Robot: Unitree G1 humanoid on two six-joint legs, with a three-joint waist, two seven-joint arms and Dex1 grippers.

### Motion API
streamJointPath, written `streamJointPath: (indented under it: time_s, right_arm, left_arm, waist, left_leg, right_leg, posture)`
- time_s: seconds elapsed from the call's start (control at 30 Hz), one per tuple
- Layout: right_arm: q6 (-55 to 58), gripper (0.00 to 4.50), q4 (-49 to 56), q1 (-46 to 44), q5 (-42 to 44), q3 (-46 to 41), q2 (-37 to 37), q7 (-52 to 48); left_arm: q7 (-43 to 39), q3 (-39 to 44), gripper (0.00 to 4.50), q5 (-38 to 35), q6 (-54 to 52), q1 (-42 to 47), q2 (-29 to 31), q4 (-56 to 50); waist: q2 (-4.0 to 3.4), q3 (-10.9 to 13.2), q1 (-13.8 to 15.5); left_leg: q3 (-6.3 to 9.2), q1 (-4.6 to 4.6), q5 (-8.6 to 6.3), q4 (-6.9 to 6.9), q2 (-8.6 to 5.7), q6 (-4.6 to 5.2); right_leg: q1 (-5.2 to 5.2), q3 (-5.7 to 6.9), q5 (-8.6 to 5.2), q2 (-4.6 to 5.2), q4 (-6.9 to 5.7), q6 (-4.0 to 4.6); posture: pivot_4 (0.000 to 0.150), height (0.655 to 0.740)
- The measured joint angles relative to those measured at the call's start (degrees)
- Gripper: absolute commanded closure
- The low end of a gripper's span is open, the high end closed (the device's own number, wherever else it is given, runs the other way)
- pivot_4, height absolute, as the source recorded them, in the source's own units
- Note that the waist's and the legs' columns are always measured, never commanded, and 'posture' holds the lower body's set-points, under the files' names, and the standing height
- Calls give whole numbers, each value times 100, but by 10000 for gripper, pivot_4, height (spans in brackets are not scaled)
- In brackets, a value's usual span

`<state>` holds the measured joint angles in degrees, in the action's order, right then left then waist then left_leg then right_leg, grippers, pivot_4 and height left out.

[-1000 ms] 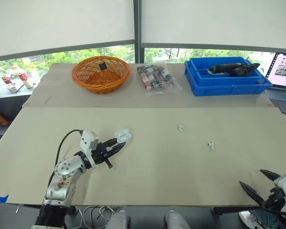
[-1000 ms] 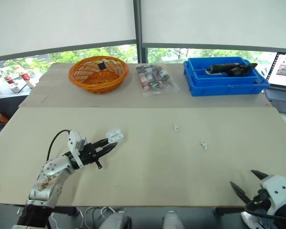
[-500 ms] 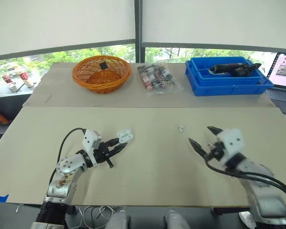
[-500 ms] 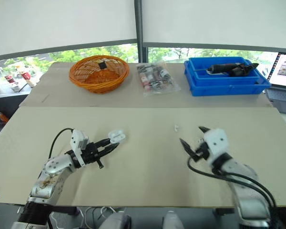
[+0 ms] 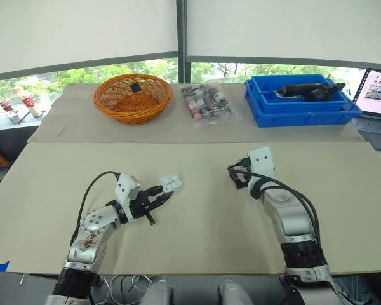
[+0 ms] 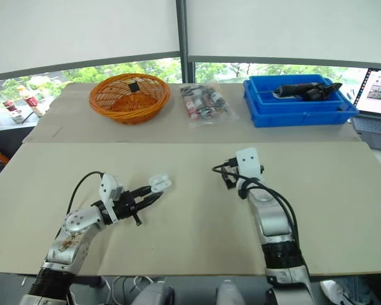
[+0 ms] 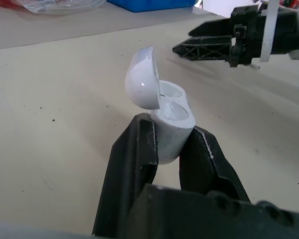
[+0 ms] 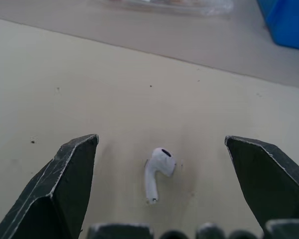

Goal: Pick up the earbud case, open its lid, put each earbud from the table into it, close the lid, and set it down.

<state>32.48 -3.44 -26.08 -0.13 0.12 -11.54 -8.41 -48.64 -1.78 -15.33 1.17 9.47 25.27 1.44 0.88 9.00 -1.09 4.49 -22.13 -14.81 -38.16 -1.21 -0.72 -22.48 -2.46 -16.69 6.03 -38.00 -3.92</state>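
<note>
- Where the left arm reaches over the near part of the table (image 5: 197, 248), the left gripper (image 5: 160, 196) has its two black fingers (image 7: 134, 159) pressed against either side of the earbud case (image 7: 170, 130), clamping the lower body of the white case.
- The lid (image 7: 141, 79) of the case is swung open on its hinge and stands tipped back above the body; two rounded hollows show inside the body.
- In the head views the case sits at the tips of the left gripper, left of the table's middle, with its open side turned toward the right arm.
- A little farther in and to the right, the right gripper (image 8: 160, 141) points nearly level over the table, tilted only a little down, with its fingers spread wide and nothing in its hold.
- One white earbud (image 8: 158, 173) lies on the table between those spread fingers, touching neither of them.
- From the left wrist, the right gripper's black fingers appear beyond the open case, apart from it.
- On the rear surface stand an orange wicker basket (image 5: 133, 96) to the left, a clear plastic bag of small items (image 5: 206, 105) in the middle, and a blue bin (image 5: 301, 109) to the right with a black tool (image 5: 308, 91) lying in it.
- A laptop (image 5: 380, 94) stands at the far right edge.
</note>
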Motion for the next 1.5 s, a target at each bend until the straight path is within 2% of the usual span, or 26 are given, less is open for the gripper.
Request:
streamJointPath:
  time_s: [0.13, 0.23, 0.53, 0.57, 0.67, 0.8, 0.93, 1.13, 1.27, 1.4, 1.5]
  right_arm:
    - [-258, 0, -538, -260, -63, -55, 236, 275]
    - [-201, 7712, -596, -278, 42, -204, 508, 449]
    - [382, 39290, 66, 5, 202, -379, 822, 667]
    - [447, 41584, 114, 14, 247, -397, 847, 665]
    - [599, 41686, 289, 78, 298, -378, 785, 553]
    - [545, 41686, 724, 396, 377, 292, 45, -532]
    - [58, 41686, 1367, 788, 788, 831, -1011, -2262]
    - [-1788, 41687, 2273, 1691, 1060, 1025, -3489, -5104]
    - [-2899, 41687, 1869, 2053, 1141, 921, -4501, -6336]
    - [-3939, 41687, 807, 1929, 1031, 733, -4907, -6887]
    - [-4329, 41687, 234, 1759, 987, 731, -4930, -7120]
  left_arm:
    - [7, -20, 38864, 1, 0, -13, -3, 0]
    - [15, -29, 38864, 1, -2, -11, -3, 0]
    - [44, -52, 38864, 1, -14, -35, -2, -32]
    - [47, -60, 38864, 1, -16, -36, -3, -43]
    - [61, -68, 38864, 2, -20, -35, -5, -49]
    - [84, -86, 38864, 1, -29, -41, -5, -80]
    - [94, -94, 38864, -1, -87, -107, 9, -223]
    - [103, -81, 38864, -33, -280, -383, 94, -626]
    - [95, -90, 38864, -46, -406, -588, 155, -910]
    - [87, -86, 38864, -51, -487, -769, 217, -1167]
    - [83, -82, 38864, -54, -526, -892, 264, -1249]
  waist:
    - [-1, -1, -45]
    - [-3, -2, -69]
    - [-5, -5, -86]
    - [-5, -5, -88]
    - [-5, -5, -106]
    - [-6, -4, -130]
    - [-7, -2, -130]
    - [-1, 2, -74]
    - [5, 6, -74]
    - [6, 7, -44]
    - [6, 7, -22]
  left_leg:
    - [0, 5, 0, 0, 2, 0]
    - [2, 9, 0, 2, 3, 0]
    - [6, 13, 0, 6, 3, 0]
    - [6, 13, 0, 7, 3, 0]
    - [6, 14, 0, 9, 3, 0]
    - [2, 10, -1, 10, 3, 1]
    - [3, 4, -1, 10, 2, 2]
    - [-2, 6, -3, 9, 2, 6]
    - [-10, 15, -4, 8, 7, 6]
    - [-13, 15, -4, 9, 8, 7]
    - [-12, 14, -4, 9, 8, 7]
  right_leg:
    - [1, -1, 0, -1, -4, 0]
    - [4, -1, 0, -2, -6, 0]
    - [7, 2, 0, -2, -6, 0]
    - [7, 2, 0, -2, -6, 0]
    - [6, 2, 0, -2, -5, 0]
    - [5, 1, 0, -2, 1, 0]
    - [5, 2, 0, -2, 7, -1]
    - [27, 8, -2, 1, 42, -3]
    - [31, 2, -1, -1, 39, -2]
    - [31, 3, -1, -1, 40, -2]
    - [29, 1, -1, 0, 40, -2]
  posture:
    - [1500, 7400]
    - [1500, 7400]
    - [1500, 7400]
    - [1500, 7400]
    - [1500, 7400]
    - [1500, 7400]
    - [1500, 7400]
    - [1500, 7400]
    - [1500, 7400]
    - [1500, 7400]
    - [1500, 7400]
